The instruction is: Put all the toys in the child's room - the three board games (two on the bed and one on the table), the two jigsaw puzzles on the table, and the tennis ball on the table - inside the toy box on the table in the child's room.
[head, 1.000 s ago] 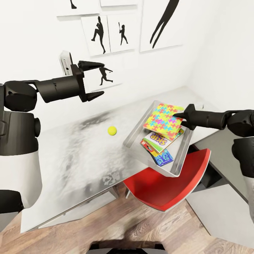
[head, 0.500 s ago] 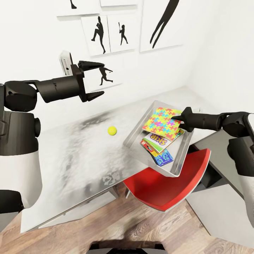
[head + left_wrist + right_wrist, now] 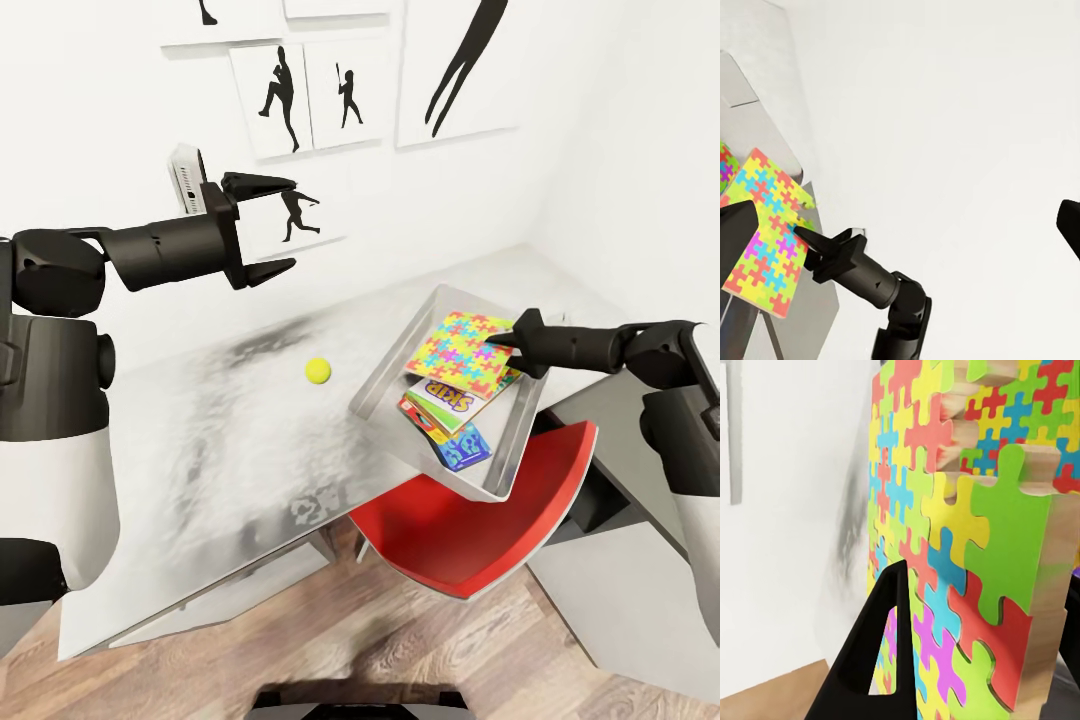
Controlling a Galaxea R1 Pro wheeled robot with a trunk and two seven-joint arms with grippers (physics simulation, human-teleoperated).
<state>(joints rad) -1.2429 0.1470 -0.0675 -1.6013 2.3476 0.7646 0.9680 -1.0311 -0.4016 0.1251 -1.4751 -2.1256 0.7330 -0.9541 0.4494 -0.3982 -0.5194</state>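
Centrally, the toy box (image 3: 497,470), a shallow metal tray, sits at the table's (image 3: 200,440) right end, its near corner overhanging the edge above a red chair (image 3: 480,530). Inside it lie several flat boxes stacked and overlapping: a board game (image 3: 446,401) lettered "SKIR", a blue box (image 3: 463,446) nearest the tray's front, and a red-edged box partly hidden beneath them. Uppermost is a jigsaw puzzle (image 3: 460,352) of multicoloured interlocking pieces, tilted, with its lower edge among the boxes. The right gripper (image 3: 503,346) is clamped on this puzzle's right edge; in the right wrist view 1 dark finger (image 3: 874,652) lies flat against the puzzle's patterned face (image 3: 945,547), and the wooden side of the puzzle shows beside it. A second patterned puzzle is partly visible beneath the first at the tray's right side. The tennis ball (image 3: 318,370) rests on the bare tabletop, well apart from the tray, to its left. The left gripper (image 3: 268,225) hangs above the table before the wall pictures (image 3: 310,95), its 2 fingers spread wide with nothing between them.
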